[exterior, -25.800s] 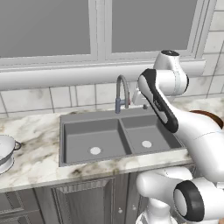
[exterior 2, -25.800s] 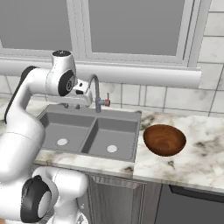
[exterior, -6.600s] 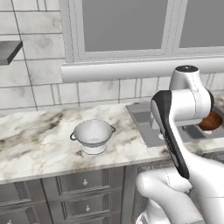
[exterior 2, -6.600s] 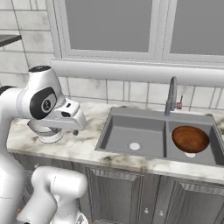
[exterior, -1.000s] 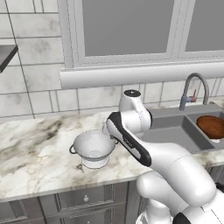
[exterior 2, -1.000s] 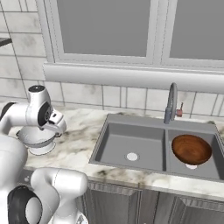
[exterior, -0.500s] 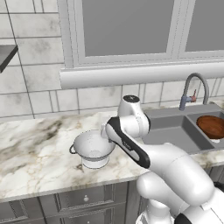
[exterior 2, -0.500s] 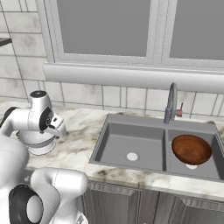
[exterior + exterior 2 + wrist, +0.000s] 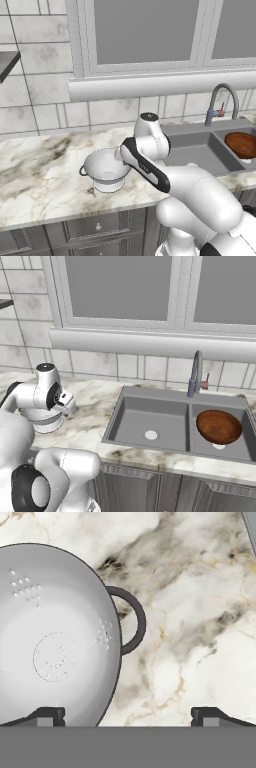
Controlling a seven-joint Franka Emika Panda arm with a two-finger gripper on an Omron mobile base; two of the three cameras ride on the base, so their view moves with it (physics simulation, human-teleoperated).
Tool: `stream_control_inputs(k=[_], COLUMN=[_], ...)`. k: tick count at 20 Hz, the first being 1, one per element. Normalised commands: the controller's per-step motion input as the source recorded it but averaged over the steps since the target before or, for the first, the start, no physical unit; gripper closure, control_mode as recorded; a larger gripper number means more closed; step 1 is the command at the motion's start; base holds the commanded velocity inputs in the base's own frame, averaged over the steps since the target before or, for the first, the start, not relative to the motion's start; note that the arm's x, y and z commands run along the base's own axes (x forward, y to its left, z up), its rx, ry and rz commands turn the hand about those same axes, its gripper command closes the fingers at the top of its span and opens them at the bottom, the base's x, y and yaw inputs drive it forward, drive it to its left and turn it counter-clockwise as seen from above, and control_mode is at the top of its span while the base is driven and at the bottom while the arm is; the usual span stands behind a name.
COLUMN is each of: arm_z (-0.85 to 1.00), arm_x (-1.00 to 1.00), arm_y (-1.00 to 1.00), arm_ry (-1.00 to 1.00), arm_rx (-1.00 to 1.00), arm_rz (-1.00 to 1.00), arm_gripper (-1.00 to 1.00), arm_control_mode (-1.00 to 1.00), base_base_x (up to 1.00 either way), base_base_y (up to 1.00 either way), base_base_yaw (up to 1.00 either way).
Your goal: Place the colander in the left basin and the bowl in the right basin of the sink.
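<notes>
The white-silvery colander stands upright on the marble counter, left of the sink. In the hand view the colander shows its perforated inside and one dark loop handle. My gripper hangs open just above its right rim, one fingertip over the inside and the other over bare counter. In the base views the hand sits at that rim, and the arm hides part of the colander. The reddish-brown bowl lies in the right basin. The left basin holds nothing.
A grey arched faucet rises behind the sink's dividing ridge. A tiled wall and window sill run along the back of the counter. Bare marble counter stretches to the colander's left.
The hand has come down a little toward the colander's right rim. Colander and bowl have stayed where they were, and the jaws have kept the same width.
</notes>
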Motion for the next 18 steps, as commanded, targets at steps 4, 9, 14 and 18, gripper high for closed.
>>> stream_control_inputs(k=[4,9,14,18], arm_z=[0.0,-0.01,-0.01,-0.01], arm_x=[0.05,0.02,0.0,0.03], arm_y=[0.02,0.06,0.04,0.03], arm_ry=[0.0,0.0,0.0,0.0], arm_rx=[0.0,0.0,0.0,0.0], arm_rz=[0.0,0.0,0.0,0.0], arm_gripper=[-1.0,-1.0,-1.0,-1.0], arm_control_mode=[-1.0,-1.0,-1.0,-1.0], base_base_x=[0.0,0.0,0.0,0.0], base_base_y=[0.0,0.0,0.0,0.0], base_base_yaw=[0.0,0.0,0.0,0.0])
